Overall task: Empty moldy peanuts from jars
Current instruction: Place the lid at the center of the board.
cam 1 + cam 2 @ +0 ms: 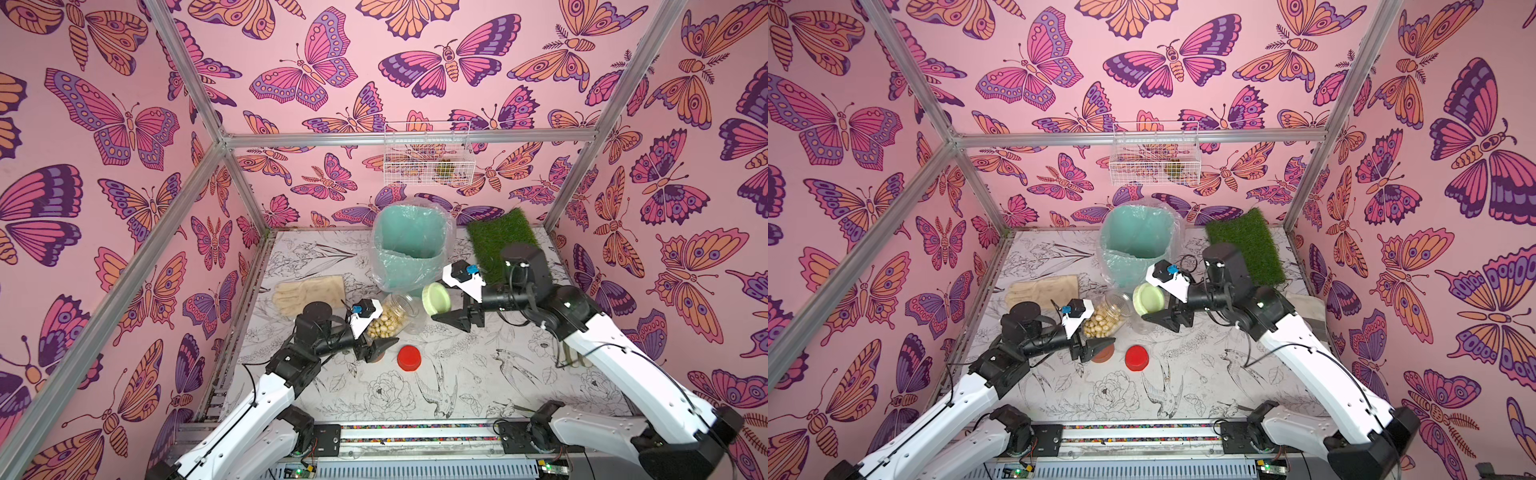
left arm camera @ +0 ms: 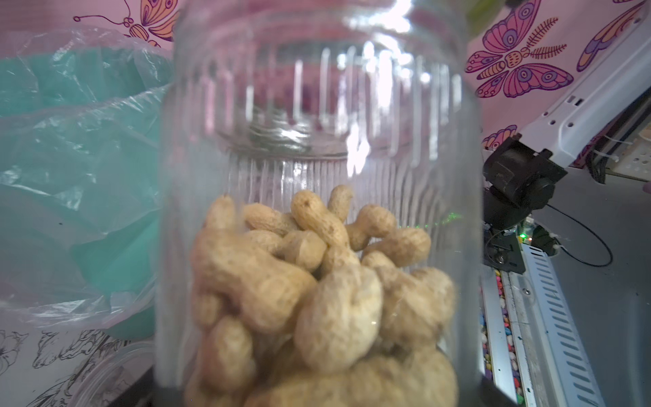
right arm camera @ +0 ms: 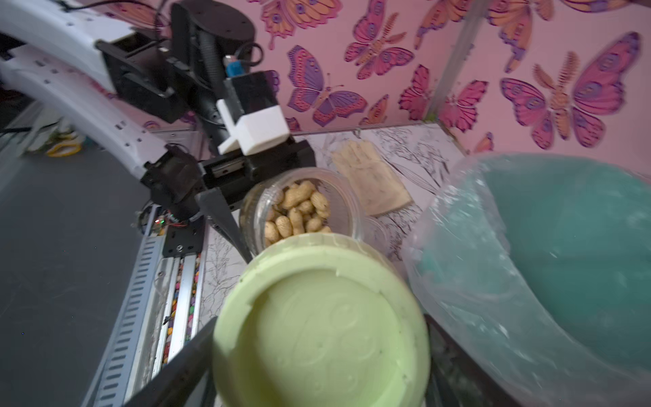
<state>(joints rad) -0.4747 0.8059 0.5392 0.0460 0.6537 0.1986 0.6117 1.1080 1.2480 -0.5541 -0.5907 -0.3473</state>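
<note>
Just in front of the lined bin, left gripper is clamped round the open jar, tilted, w/ moldy peanuts heaped toward its base; right gripper pinches the pale green lid beside it. Jar prob rigid, slick-walled & breakable, nuts loose so weight shifts on tipping: best held low on the body, firm, mouth kept clear.

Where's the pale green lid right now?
In both top views the pale green lid sits in the right gripper, mid-table, just right of the open peanut jar and in front of the mint-green bin.
</note>
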